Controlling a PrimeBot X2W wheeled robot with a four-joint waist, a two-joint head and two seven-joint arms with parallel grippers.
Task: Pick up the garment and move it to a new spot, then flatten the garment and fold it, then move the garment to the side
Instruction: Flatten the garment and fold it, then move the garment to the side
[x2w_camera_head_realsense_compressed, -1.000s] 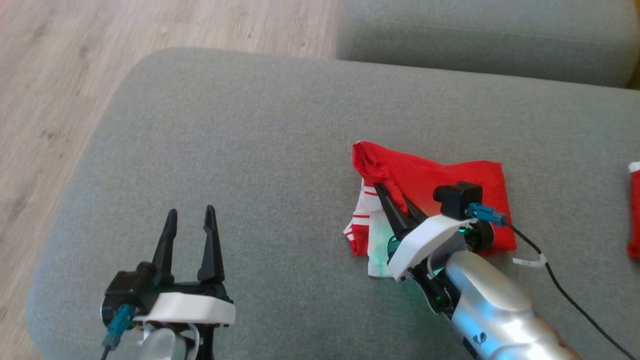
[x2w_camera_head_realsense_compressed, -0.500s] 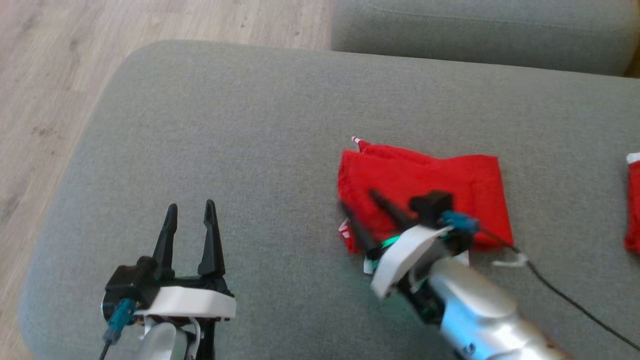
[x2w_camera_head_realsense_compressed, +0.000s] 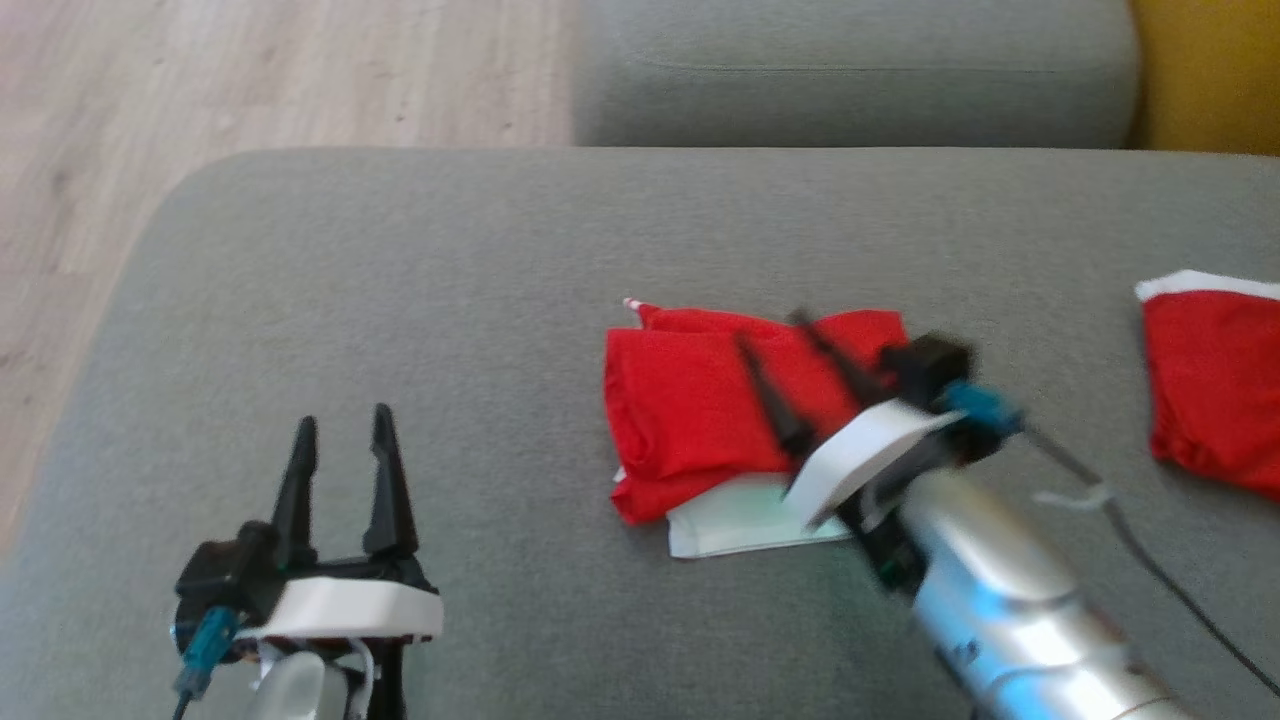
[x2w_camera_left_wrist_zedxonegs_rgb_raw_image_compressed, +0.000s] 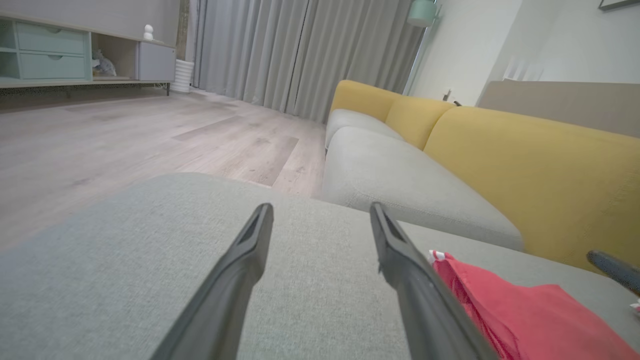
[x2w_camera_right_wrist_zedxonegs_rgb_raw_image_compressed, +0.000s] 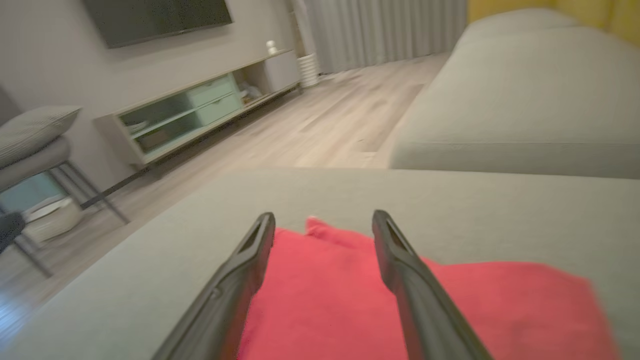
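Red garment (x2w_camera_head_realsense_compressed: 690, 410) lies folded on the grey sofa seat (x2w_camera_head_realsense_compressed: 400, 300), right of centre, with a white layer (x2w_camera_head_realsense_compressed: 740, 528) peeking out at its near edge. Right gripper (x2w_camera_head_realsense_compressed: 770, 330) is over the garment's right half, fingers spread wide, gripping nothing; can't tell if the tips touch cloth. Left gripper (x2w_camera_head_realsense_compressed: 343, 418) is well apart to the left over bare seat, also spread wide, empty. Second red piece (x2w_camera_head_realsense_compressed: 1210, 390) lies further right, apart. Wood floor (x2w_camera_head_realsense_compressed: 200, 80) beyond.
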